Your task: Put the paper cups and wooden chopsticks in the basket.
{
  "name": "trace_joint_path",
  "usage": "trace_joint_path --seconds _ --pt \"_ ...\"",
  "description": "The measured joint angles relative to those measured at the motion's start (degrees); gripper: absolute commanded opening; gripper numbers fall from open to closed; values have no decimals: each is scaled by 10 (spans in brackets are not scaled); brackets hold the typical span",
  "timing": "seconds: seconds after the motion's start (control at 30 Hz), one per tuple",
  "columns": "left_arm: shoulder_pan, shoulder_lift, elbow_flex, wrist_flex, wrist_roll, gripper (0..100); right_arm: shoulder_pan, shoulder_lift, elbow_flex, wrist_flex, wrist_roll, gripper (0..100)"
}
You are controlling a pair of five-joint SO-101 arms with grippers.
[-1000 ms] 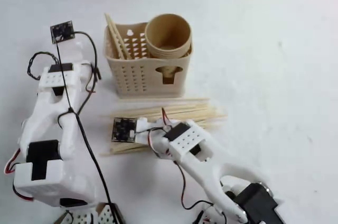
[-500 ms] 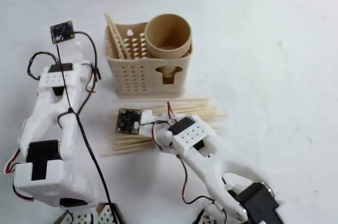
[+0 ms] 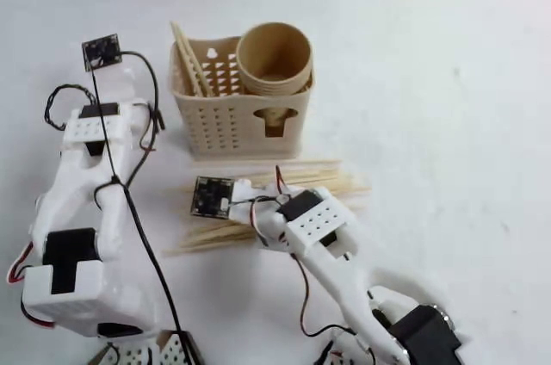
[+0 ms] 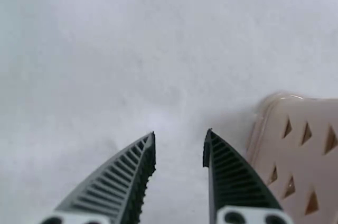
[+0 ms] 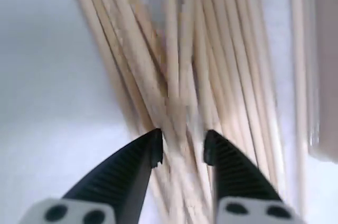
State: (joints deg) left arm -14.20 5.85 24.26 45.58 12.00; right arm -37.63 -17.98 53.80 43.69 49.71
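A beige perforated basket (image 3: 225, 124) stands at the table's middle back, with stacked paper cups (image 3: 274, 57) and a few wooden chopsticks (image 3: 189, 57) leaning inside it. A loose pile of chopsticks (image 3: 303, 182) lies flat on the table just in front of the basket. My right arm (image 3: 320, 231) hangs over the left half of that pile. My right gripper (image 5: 182, 142) is open low over the chopsticks (image 5: 222, 65), and a few sticks run between its tips. Beside the basket's left wall (image 4: 296, 150), my left gripper (image 4: 179, 147) stands open above bare table.
The left arm (image 3: 86, 176) rests along the table's left side, trailing black cables (image 3: 142, 244). White table (image 3: 448, 107) stretches free to the right of the basket and the pile.
My right arm has shifted a little to the right and toward the basket, farther over the chopstick pile. The left arm, basket and cups have not moved.
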Motion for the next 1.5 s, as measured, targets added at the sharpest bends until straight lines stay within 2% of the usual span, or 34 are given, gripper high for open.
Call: trace_joint_path --seconds 0.2,0.43,0.53,0.6,0.73,0.93,1.03,1.17,1.33,1.4,1.5 --pt "0 0 0 0 0 165 0 0 0 1 2 69" --pt "0 0 0 0 0 165 -9 0 0 1 2 164" --pt "0 0 0 0 0 165 -35 0 0 1 2 166" --pt "0 0 0 0 0 165 -43 3 2 1 4 139" --pt "0 0 0 0 0 165 -40 33 2 -16 4 12" --pt "0 0 0 0 0 165 -38 40 -7 -13 4 16" --pt "0 0 0 0 0 165 -11 40 -22 4 4 16" --pt "0 0 0 0 0 165 19 40 -51 25 -36 16" --pt "0 0 0 0 0 165 22 40 -60 40 -46 22" --pt "0 0 0 0 0 165 24 43 -60 40 -46 46" --pt "0 0 0 0 0 165 25 47 -60 40 -46 132"
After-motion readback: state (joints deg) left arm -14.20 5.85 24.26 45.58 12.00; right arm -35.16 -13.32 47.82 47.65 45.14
